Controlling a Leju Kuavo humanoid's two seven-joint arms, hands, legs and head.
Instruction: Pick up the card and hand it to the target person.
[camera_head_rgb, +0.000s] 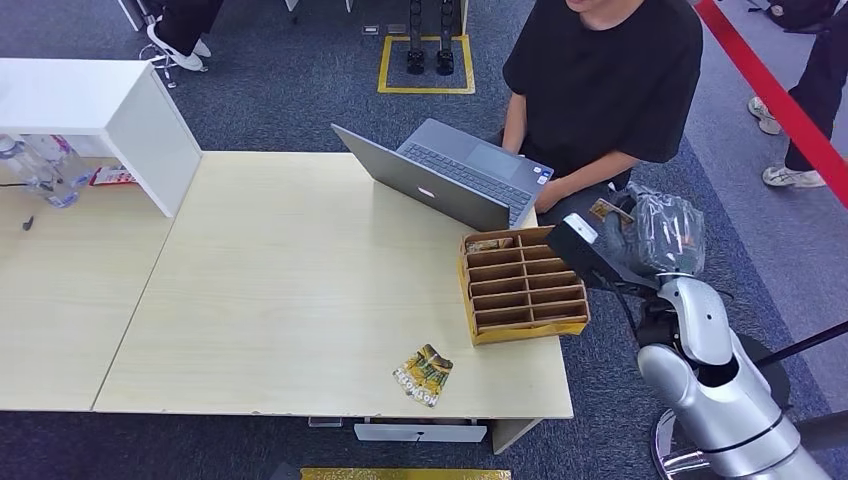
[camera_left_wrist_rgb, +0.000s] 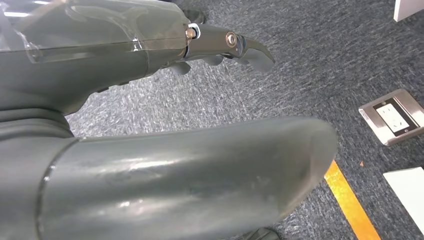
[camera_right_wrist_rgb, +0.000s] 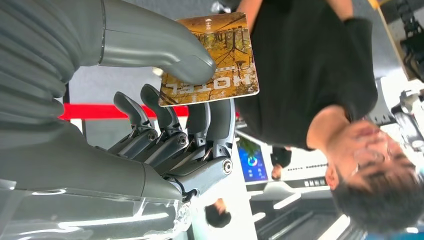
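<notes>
Right at the table's (camera_head_rgb: 300, 300) near edge, towards its right corner, several spare yellow-and-green cards lie fanned out on the pale wood. Up from there, at the right edge, the cardboard divider box (camera_head_rgb: 522, 285) sits with its rows of slots. Just off that edge the right hand (camera_right_wrist_rgb: 175, 125) is raised, thumb pressing down on the card (camera_right_wrist_rgb: 215, 55) with the fingers (camera_right_wrist_rgb: 165, 120) backing it from behind — a firm pinch! The card shows an autumn scene in gold and brown with white "HOTEL" lettering, held out flat towards the person (camera_head_rgb: 600, 90) in the black shirt seated behind the open grey laptop (camera_head_rgb: 445, 175) at the far edge. The left hand (camera_left_wrist_rgb: 220, 47) hangs over grey carpet, its fingers lightly curled, holding nothing.
</notes>
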